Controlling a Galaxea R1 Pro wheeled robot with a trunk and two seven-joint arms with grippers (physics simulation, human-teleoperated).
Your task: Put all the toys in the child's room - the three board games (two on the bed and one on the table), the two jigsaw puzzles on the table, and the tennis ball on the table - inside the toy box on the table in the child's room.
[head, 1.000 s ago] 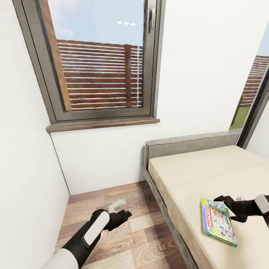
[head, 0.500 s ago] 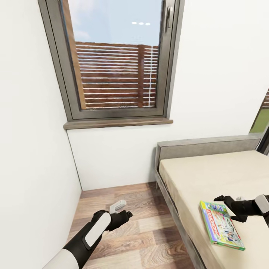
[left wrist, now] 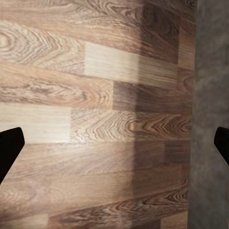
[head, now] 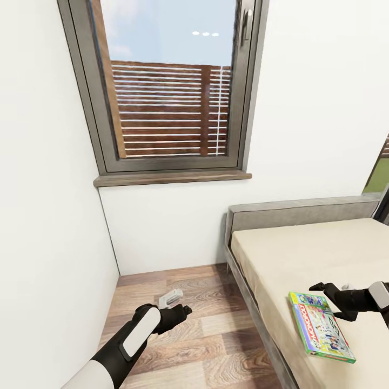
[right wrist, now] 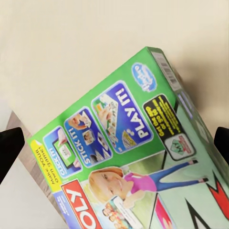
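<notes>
One board game, a flat green-edged box with a red MONOPOLY band, lies flat on the beige bed near its front edge. My right gripper hovers open just above the box's far end, nothing between its fingers. In the right wrist view the box spans the space beneath the open right gripper. My left gripper hangs open over the wood-plank floor, beside the bed's grey frame. The table, the toy box and the other toys are out of view.
A white wall stands close on the left. A grey-framed window fills the far wall above a wooden sill. The small grey shape seen against the floor is part of my left gripper's wrist. The bed's grey headboard meets the far wall.
The head view has swung left, so window, bed and box sit further right in the picture. Both arms hold the same pose, grippers still open.
</notes>
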